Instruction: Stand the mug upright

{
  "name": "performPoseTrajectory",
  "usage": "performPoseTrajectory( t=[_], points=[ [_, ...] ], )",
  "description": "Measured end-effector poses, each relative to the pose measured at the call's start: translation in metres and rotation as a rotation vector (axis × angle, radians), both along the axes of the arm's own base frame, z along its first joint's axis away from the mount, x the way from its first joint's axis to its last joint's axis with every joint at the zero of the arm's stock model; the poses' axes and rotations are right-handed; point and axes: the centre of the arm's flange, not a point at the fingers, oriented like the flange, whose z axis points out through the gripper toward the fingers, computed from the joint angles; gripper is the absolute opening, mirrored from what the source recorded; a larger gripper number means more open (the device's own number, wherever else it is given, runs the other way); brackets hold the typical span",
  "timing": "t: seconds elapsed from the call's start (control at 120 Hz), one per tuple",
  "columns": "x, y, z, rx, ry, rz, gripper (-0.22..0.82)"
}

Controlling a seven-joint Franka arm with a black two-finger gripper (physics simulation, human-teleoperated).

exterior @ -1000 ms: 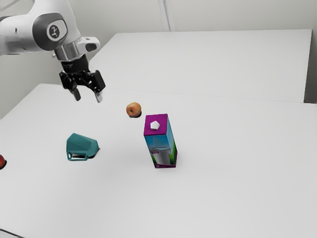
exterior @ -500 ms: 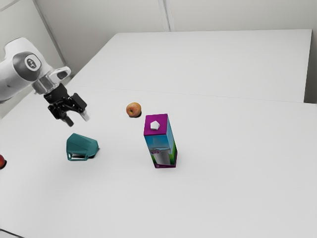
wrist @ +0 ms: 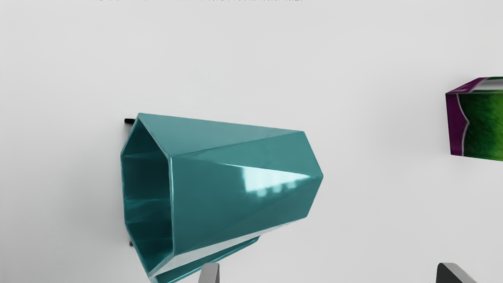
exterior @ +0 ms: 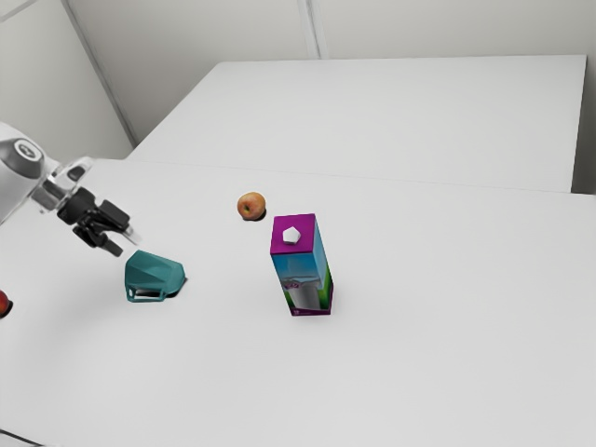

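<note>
In the exterior view, the black two-finger gripper [exterior: 125,243] hovers wide-spread between ten and eleven o'clock of the faceted teal mug [exterior: 158,273], which lies on its side. Farther off, at the mug's three o'clock, stands a tall purple-topped carton [exterior: 304,272].

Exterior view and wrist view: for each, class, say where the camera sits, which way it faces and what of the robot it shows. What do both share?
Exterior view: raised at the arm's side, facing obliquely down across the table; part of the arm and its open gripper show at the left.
Wrist view: on the arm's hand, facing past its spread fingertips toward the mug on its side.
Shared: the mug, the carton and the table.
</note>
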Motion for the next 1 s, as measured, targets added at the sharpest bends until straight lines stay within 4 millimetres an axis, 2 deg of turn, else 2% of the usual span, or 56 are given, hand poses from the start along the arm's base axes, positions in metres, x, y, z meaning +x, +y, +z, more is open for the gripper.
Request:
performPoseTrajectory(
  t=[0.175, 0.333, 0.55, 0.75, 0.908, 1.0],
  points=[
    [0.01, 0.036, -0.02, -0.012, -0.049, -0.027, 0.6],
    [0.02, 0.055, -0.032, -0.028, -0.081, -0.067, 0.6],
    [0.018, 0.054, -0.063, -0.096, -0.071, -0.115, 0.6],
    [0.019, 0.043, -0.073, -0.159, -0.092, -0.133, 0.6],
    [0.017, 0.035, -0.09, -0.237, -0.095, -0.127, 0.6],
    [0.016, 0.032, -0.095, -0.267, -0.096, -0.13, 0.54]
  ],
)
